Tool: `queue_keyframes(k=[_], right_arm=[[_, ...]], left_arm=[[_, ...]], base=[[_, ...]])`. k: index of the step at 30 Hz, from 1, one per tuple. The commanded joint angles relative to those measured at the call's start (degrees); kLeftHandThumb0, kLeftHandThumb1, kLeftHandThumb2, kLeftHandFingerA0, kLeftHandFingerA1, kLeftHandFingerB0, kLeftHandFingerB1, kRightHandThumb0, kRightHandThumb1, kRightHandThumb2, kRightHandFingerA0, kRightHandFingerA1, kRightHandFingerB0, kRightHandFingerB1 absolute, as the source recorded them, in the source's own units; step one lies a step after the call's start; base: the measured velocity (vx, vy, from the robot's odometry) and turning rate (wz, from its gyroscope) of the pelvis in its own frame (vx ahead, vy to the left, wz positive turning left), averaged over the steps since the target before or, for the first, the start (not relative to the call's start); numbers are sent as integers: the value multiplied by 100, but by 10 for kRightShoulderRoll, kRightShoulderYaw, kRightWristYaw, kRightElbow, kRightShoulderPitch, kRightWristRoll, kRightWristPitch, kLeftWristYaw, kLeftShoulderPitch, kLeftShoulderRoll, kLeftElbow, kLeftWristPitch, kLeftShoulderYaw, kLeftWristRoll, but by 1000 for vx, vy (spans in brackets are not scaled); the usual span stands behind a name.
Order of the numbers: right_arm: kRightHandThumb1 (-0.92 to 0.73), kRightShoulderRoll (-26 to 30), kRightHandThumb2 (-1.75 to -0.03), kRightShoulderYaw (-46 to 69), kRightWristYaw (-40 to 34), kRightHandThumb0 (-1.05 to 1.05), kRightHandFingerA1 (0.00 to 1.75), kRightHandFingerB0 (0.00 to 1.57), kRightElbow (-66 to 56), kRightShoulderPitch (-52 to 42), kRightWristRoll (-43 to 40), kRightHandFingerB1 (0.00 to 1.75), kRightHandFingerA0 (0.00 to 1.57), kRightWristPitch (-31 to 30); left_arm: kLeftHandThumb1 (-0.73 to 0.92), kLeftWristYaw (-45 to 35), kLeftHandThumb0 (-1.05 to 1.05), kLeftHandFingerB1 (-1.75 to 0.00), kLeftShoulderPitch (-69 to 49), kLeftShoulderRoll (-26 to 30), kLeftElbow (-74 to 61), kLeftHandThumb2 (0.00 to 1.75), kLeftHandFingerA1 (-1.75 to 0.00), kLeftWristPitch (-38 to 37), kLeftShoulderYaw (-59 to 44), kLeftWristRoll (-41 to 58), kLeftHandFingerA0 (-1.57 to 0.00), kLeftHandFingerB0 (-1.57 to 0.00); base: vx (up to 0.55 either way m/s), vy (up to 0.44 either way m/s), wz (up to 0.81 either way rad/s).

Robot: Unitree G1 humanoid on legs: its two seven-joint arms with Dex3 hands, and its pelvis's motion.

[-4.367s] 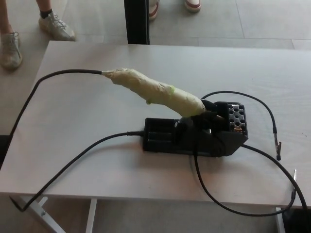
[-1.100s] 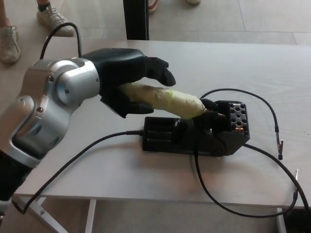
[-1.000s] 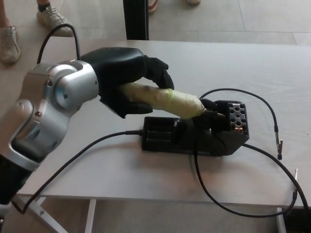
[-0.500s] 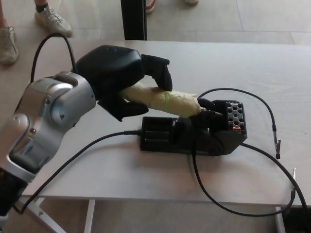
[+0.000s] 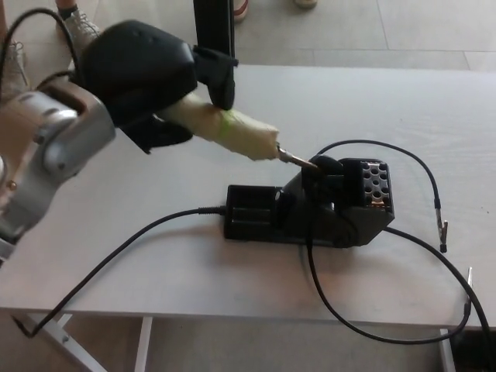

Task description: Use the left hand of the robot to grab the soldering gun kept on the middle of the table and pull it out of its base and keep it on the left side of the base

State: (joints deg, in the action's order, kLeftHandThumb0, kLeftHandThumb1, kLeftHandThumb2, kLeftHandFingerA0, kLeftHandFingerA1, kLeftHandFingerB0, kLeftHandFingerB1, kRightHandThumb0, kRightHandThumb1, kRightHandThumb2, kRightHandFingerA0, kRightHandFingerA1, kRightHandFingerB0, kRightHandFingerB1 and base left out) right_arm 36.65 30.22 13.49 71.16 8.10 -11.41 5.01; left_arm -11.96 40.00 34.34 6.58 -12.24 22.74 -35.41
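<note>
Head view: left black robot hand (image 5: 147, 81) wrapped around the pale tape-wrapped soldering gun (image 5: 225, 132) — gun raised, tilted down to the hand's right, metal tip (image 5: 298, 160) just at the holder opening of the black plastic base (image 5: 314, 208) on the light wooden table (image 5: 155, 263).

prob a lab/workshop: soldering base (image 5: 310, 213) on table (image 5: 403, 101), tiled floor (image 5: 372, 23).
</note>
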Motion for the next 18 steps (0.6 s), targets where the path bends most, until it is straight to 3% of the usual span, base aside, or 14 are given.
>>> queue_keyframes(k=[1, 5, 6, 7, 8, 9, 11, 12, 13, 16, 17, 18], right_arm=[[-49, 17, -126, 3, -6, -102, 125, 44, -1, 3, -10, 114, 121, 2], [-50, 18, -126, 3, -5, -105, 122, 46, -3, 5, -12, 116, 116, 1], [-56, 18, -97, 4, -7, -105, 123, 27, -3, 6, -13, 148, 116, 0], [-56, 18, -97, 4, -7, -105, 123, 27, -3, 7, -13, 148, 116, 0], [-47, 18, -124, 4, -6, -105, 124, 46, -2, 7, -13, 118, 117, 0], [-57, 17, -96, 3, -5, -105, 124, 27, -2, 8, -13, 148, 113, 0], [-57, 17, -96, 3, -5, -105, 124, 27, -2, 8, -14, 148, 113, 0], [-60, 17, -92, -1, -7, -105, 125, 26, -2, 8, -10, 146, 113, 2], [-48, 16, -126, 0, -4, -105, 127, 43, -2, 8, -12, 115, 118, 2], [-48, 15, -126, 3, -7, -105, 122, 49, 1, 10, -15, 119, 116, -1], [-49, 14, -126, 2, -8, -105, 122, 48, 1, 11, -14, 119, 115, 0], [-47, 13, -125, 3, -8, -105, 123, 51, 3, 12, -15, 121, 115, 0]], left_arm=[[48, 26, -12, -126, 11, 41, 21, 106, -139, -71, -45, -2, -121, -99], [46, 41, -9, -126, -2, 71, 35, 101, -137, -109, -72, 2, -121, -104], [46, 43, -9, -127, -9, 78, 34, 103, -139, -114, -80, 5, -123, -104], [46, 42, -9, -127, -8, 78, 35, 103, -139, -116, -82, 4, -123, -104], [47, 37, -13, -127, -13, 80, 30, 102, -140, -114, -86, 6, -123, -102], [44, 42, -8, -127, -36, 87, 23, 103, -138, -117, -100, 12, -122, -104], [44, 46, -8, -127, -44, 85, 23, 103, -138, -123, -107, 12, -122, -104], [48, 47, -4, -163, -71, 84, 15, 99, -175, -125, -117, 20, -97, -74], [47, 51, -15, -128, -102, 79, 3, 99, -142, -116, -126, 22, -125, -101], [48, 37, -11, -127, -156, 66, -31, 105, -142, -94, -145, 37, -124, -101], [55, 28, -6, -161, -168, 60, -37, 101, -175, -88, -150, 48, -90, -70], [54, 25, -7, -162, -200, 44, -50, 110, -175, -70, -154, 62, -89, -71]], base=[[0, 0, 0], [0, 0, 0], [0, 0, 0], [0, 0, 0], [0, 0, 0], [0, 0, 0], [0, 0, 0], [0, 0, 0], [0, 0, 0], [0, 0, 0], [0, 0, 0], [0, 0, 0]])
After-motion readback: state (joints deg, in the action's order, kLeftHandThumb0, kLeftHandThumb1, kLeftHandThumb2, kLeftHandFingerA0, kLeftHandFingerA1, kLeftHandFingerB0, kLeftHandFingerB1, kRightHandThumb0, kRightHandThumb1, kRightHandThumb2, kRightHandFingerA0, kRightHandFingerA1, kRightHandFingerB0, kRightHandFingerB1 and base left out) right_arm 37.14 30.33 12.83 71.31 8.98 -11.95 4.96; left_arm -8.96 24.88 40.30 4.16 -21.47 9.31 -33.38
